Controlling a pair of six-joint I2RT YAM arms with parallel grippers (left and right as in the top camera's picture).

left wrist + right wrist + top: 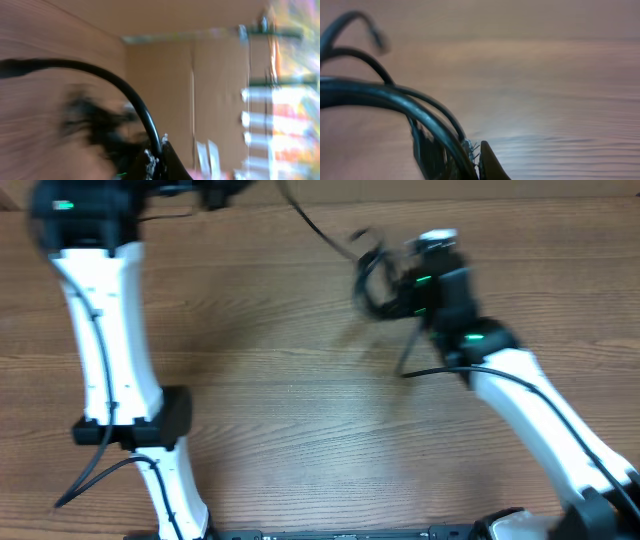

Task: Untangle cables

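Up at the far side of the table (280, 400), right of centre, we find the cables (372, 280): a knot of black loops bunched against the right gripper (474, 156). From its wrist camera, several cords run together into the jaws and vanish there, so we read that claw as clamped on the bundle (it's blurred, mind, but nothing except cord shows between the fingers). Why hold it? We judge it a carry, picking up the tangle to move it.

Across now to the left gripper (159, 152), at the very top edge of the overhead view and well apart from the knot. One strand (318, 225) leaves the loops and slants up toward it. In the left wrist view a single black cord arcs over and ends right at the fingertips, so we take that claw as closed on this strand.

The two holds make sense as a pair: one end drawn out, the mass carried along. With loops bunched at the right, we judge the untangling only partway done. The risk we see is the knot tightening instead of letting the strand slip free.
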